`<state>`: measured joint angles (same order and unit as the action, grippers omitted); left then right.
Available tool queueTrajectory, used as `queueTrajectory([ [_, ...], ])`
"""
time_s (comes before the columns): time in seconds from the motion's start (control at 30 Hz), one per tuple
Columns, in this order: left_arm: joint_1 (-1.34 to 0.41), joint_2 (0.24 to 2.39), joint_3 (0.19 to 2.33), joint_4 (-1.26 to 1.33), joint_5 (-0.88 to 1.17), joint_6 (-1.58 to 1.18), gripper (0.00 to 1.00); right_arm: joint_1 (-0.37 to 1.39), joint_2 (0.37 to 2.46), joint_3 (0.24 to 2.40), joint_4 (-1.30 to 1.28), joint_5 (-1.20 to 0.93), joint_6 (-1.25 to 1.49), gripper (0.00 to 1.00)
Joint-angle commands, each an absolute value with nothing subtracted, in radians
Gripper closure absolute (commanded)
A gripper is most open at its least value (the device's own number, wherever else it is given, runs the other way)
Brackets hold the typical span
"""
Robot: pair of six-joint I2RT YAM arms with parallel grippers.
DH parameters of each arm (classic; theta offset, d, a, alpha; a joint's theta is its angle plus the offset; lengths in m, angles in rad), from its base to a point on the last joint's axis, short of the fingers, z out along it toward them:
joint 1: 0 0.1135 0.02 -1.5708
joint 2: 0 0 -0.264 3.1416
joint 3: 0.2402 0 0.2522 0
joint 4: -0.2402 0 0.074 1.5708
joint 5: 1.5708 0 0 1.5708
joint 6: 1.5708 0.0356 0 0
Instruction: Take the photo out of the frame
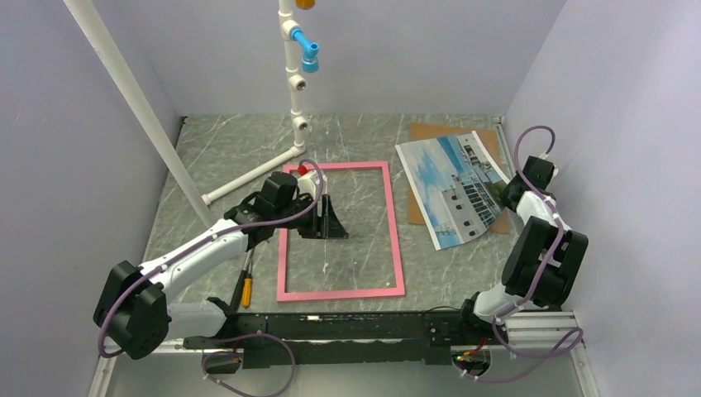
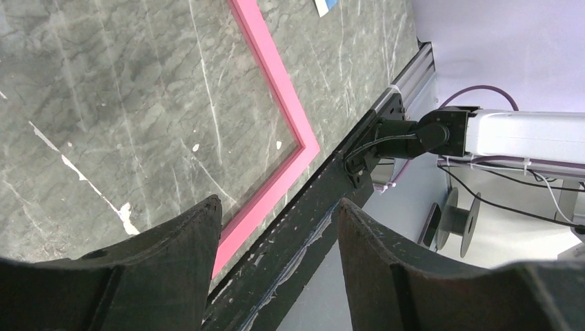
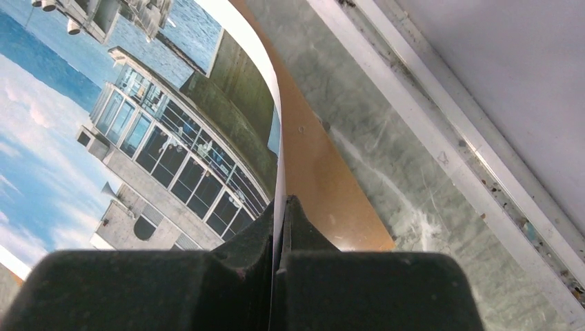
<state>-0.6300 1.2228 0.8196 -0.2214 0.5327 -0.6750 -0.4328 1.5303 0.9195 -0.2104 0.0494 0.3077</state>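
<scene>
Nothing written can be read in any of the views: no label, brand, number or sign (the photo (image 1: 450, 190) at the far right shows a building against sky, and any lettering on it is too small to tell)

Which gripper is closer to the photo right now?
Right. The right gripper is shut on the photo's edge, above the brown backing board. The left gripper hangs open over the pink frame, apart from the photo, on its left in the top view.
</scene>
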Motion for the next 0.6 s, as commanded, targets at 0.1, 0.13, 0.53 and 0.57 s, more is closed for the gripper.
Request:
queueTrajectory([
  [0.1, -0.632, 1.233, 0.831, -0.169, 0.563, -0.684, 0.35, -0.446, 1.558, 0.896, -0.092, 0.104, 0.348, 1.00],
  [0.13, -0.633, 1.231, 0.829, -0.169, 0.562, -0.686, 0.35, -0.447, 1.562, 0.898, -0.090, 0.095, 0.344, 1.00],
  [0.53, -0.633, 1.149, 0.790, -0.186, 0.538, -0.696, 0.34, -0.433, 1.535, 0.995, -0.233, 0.230, 0.335, 0.30],
  [0.57, -0.633, 1.144, 0.787, -0.184, 0.539, -0.698, 0.34, -0.431, 1.531, 0.999, -0.243, 0.256, 0.339, 0.25],
])
